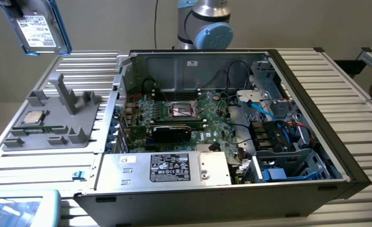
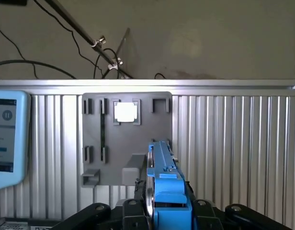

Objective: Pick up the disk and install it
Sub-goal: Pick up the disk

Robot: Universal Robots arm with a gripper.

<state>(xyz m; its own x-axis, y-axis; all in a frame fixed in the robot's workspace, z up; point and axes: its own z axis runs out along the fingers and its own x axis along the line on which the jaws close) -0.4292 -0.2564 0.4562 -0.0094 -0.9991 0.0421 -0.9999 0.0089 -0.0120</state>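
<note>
The disk point(image 1: 38, 26), a silver-grey drive with a white label in a blue carrier, hangs in the air at the upper left of the exterior view, high above the table's far left corner. In the wrist view I see the disk point(image 2: 163, 179) edge-on, its blue carrier clamped between the black fingers point(image 2: 133, 211) of my gripper point(image 2: 164, 208). The gripper is shut on it. Below the disk lies the grey fixture plate point(image 2: 126, 143). The open computer case point(image 1: 192, 61) stands to the exterior view's right, with its blue-railed drive bay point(image 1: 293, 165) at the front right.
The grey fixture plate point(image 1: 53, 125) carries a small square CPU chip point(image 1: 33, 117) and upright posts. A silver power supply box point(image 1: 167, 168) sits in the case's front. A blue-edged screen point(image 1: 19, 208) lies at the near left. The arm's base point(image 1: 204, 26) rises behind the case.
</note>
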